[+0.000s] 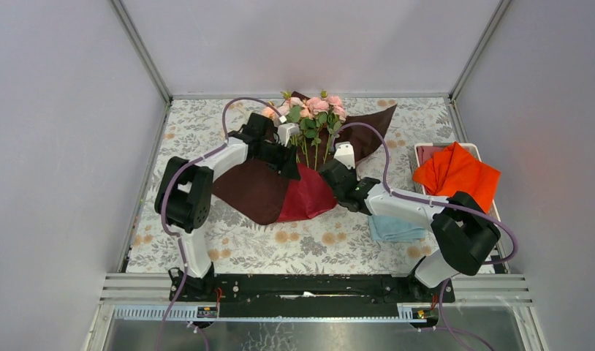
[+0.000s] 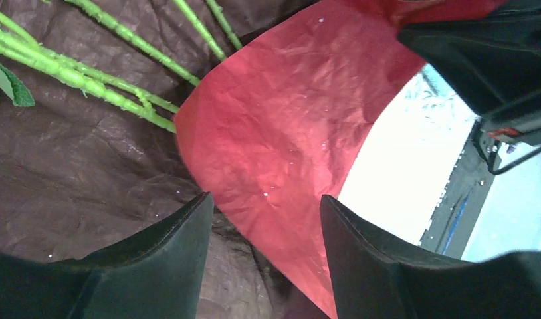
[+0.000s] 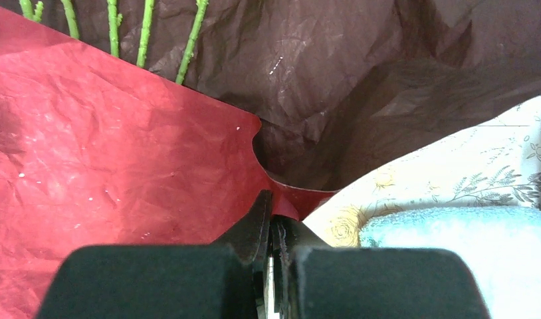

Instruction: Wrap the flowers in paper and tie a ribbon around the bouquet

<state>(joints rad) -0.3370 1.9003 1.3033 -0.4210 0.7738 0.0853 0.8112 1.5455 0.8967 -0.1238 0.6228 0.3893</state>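
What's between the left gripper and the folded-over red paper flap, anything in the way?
Nothing visible. The left gripper hangs open directly over the paper, above the red flap's edge. The flowers have their stems off to one side on the dark part. The right gripper looks shut on the fold's corner, out of the path.

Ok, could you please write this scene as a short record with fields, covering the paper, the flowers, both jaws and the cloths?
paper: lying dark side up, near part folded over, red side showing
flowers: on the paper, stem ends under the red fold
left jaws: open, over the fold
right jaws: shut on the paper's edge
blue cloth: right of the paper
orange cloth: far right, off the paper
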